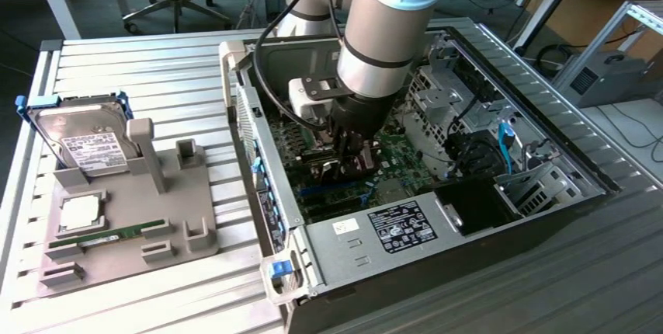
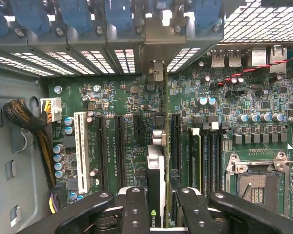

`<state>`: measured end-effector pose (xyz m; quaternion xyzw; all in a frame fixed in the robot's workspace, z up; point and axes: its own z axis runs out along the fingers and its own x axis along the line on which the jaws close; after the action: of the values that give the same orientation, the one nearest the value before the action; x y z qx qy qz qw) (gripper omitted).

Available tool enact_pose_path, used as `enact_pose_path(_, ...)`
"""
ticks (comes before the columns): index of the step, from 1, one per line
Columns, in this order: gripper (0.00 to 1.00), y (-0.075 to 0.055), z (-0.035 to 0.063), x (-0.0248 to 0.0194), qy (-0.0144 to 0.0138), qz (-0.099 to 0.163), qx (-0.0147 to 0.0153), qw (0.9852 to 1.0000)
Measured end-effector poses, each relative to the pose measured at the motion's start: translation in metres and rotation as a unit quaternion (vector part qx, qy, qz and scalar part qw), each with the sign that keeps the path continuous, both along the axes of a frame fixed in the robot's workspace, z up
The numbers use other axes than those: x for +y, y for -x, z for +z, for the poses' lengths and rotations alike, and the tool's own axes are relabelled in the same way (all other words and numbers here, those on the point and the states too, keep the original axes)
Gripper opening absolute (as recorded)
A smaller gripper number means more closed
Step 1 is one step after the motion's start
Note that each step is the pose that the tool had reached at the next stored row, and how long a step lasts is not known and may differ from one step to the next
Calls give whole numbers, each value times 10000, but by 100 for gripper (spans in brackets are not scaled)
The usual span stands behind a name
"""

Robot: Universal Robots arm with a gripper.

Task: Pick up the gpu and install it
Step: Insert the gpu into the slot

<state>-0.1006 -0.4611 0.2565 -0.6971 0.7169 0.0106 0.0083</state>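
At the exterior view's left, on the ribbed metal table (image 1: pixel 135 62), sits a flat grey moulded holder (image 1: pixel 192 194) with upright posts. It carries three parts: one silver hard drive (image 1: pixel 88 144) leaning in a blue plastic frame (image 1: pixel 26 105), one square processor chip (image 1: pixel 81 213) lying flat, and one slim green RAM stick (image 1: pixel 109 234) beside it. In the middle lies the open computer case (image 1: pixel 580 155), bare sheet steel with punched holes, and the smooth grey and pale-blue arm (image 1: pixel 383 31) reaches straight down into it. From out here the gripper (image 1: pixel 350 159) is a dark lump low over the green motherboard (image 1: pixel 399 155), and I cannot make out what it has. The wrist view settles that: the gpu (image 2: pixel 155 165), a thin black card seen edge-on, is pinched between the two black fingers (image 2: pixel 135 209) of the gripper (image 2: pixel 161 195), which are closed tight against its sides. The card runs from the fingers to the case's perforated rear wall, where its grey metal bracket (image 2: pixel 156 70) stands among the slot openings. It hangs just over the board between black expansion slots, with one long white slot (image 2: pixel 80 151) further off. The wrist view also gives one square processor socket (image 2: pixel 256 187) and a twisted red-and-black wire (image 2: pixel 254 70). Toward the exterior view's right, a blue cable (image 1: pixel 505 144) hangs in the drive bay.
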Motion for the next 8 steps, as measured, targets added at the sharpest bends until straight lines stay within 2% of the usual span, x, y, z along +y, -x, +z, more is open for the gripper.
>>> enact_pose_path(8,27,10,-1,-1,-1,0,0,10000)
